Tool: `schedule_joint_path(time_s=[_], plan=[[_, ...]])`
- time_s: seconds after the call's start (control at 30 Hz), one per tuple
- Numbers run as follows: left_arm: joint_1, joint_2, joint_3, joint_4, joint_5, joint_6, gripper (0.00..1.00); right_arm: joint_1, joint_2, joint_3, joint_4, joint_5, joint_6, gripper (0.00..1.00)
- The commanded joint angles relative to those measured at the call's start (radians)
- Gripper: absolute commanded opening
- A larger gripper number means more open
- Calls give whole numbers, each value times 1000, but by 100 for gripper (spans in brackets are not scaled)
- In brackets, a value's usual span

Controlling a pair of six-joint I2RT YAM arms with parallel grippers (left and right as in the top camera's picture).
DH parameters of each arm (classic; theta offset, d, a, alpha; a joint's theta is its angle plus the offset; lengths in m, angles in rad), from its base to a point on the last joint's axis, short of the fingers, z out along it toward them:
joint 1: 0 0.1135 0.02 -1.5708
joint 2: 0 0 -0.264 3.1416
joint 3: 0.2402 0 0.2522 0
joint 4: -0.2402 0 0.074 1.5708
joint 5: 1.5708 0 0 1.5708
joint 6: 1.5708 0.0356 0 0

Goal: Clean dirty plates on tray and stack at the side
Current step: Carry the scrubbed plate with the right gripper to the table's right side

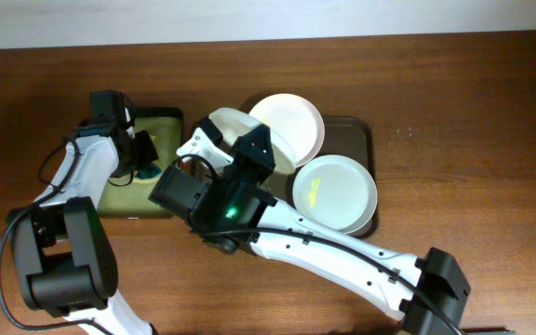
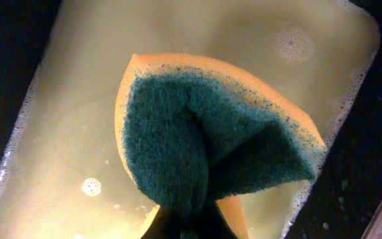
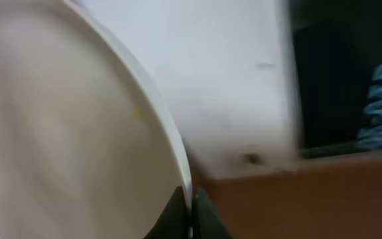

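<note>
Between our right jaws, nipped shut on its rim, one smeared plate (image 3: 71,133) hangs over the tray (image 1: 361,130); our left jaws clamp the sponge (image 2: 197,146) above the soapy basin (image 2: 65,79). Scrubbing is next, we judge: sponge must meet plate.

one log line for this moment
left gripper: shut on sponge over soapy tray | right gripper: shut on plate rim | two plates on brown tray

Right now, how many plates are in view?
3 plates: one at the tray's back left, one with a yellow smear at its front right, one held by the right fingers, partly hidden by the arm.
</note>
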Motion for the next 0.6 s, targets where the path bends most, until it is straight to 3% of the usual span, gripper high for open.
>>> schedule_joint_path(time_s=[0.0, 0.1, 0.17, 0.2, 0.3, 0.37, 0.47, 0.57], plan=[[6, 13, -1, -9, -7, 16, 0, -51, -24, -18, -32, -448, 13, 4], [6, 13, -1, -13, -7, 16, 0, -105, -73, 26, -40, -389, 177, 4], [6, 13, -1, -16, -7, 16, 0, -203, -146, 73, -41, -592, 175, 4], [6, 13, -1, -19, -7, 16, 0, -360, -209, 90, -42, -880, 175, 4], [6, 13, -1, -24, -7, 16, 0, -765, -250, 90, -114, -1295, 175, 4], [6, 13, -1, -24, -7, 16, 0, -1100, -204, 64, -169, -1362, 175, 4], [6, 13, -1, -24, -7, 16, 0, -1440, -56, 34, -169, -1493, 175, 4], [6, 13, -1, -24, -7, 16, 0, -1601, 138, 34, -165, -1623, 164, 4]])
